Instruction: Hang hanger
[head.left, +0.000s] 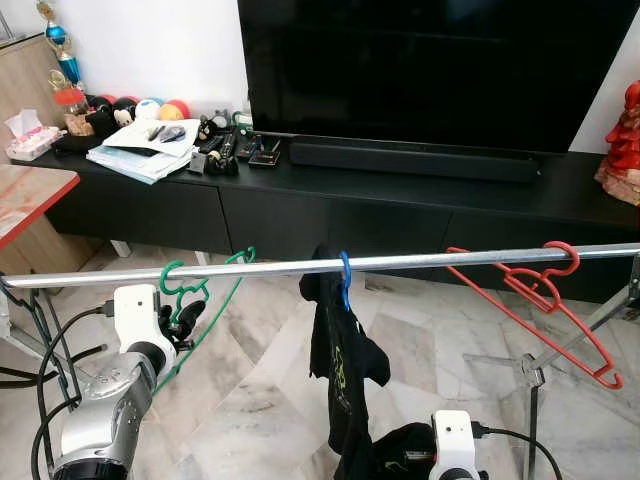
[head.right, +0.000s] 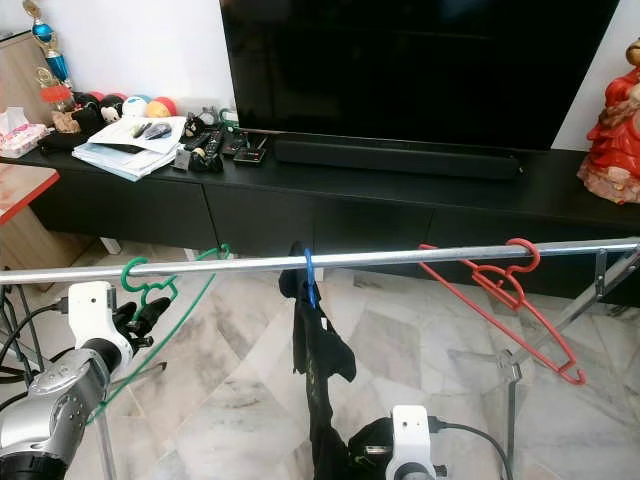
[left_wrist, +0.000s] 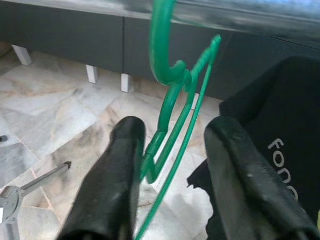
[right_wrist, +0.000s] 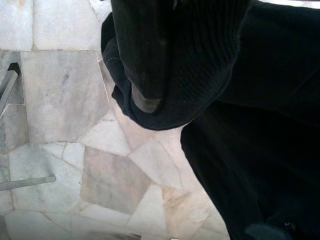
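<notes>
A long silver rail (head.left: 320, 265) runs across the room in front of a black TV cabinet (head.left: 300, 200). 3 hangers hang on the rail. The green hanger (head.left: 205, 290) is hooked over the rail at the robot's left. The left gripper (left_wrist: 172, 175) is wide open, with 1 black finger on each side of the green wire, not squeezing it. A blue hanger (head.left: 345, 280) in the middle holds a black shirt (head.left: 345, 370). A red hanger (head.left: 545, 300) hangs at the right. The right gripper (right_wrist: 150, 75) is low, pushed into the black cloth, and I cannot tell if it is open or closed
</notes>
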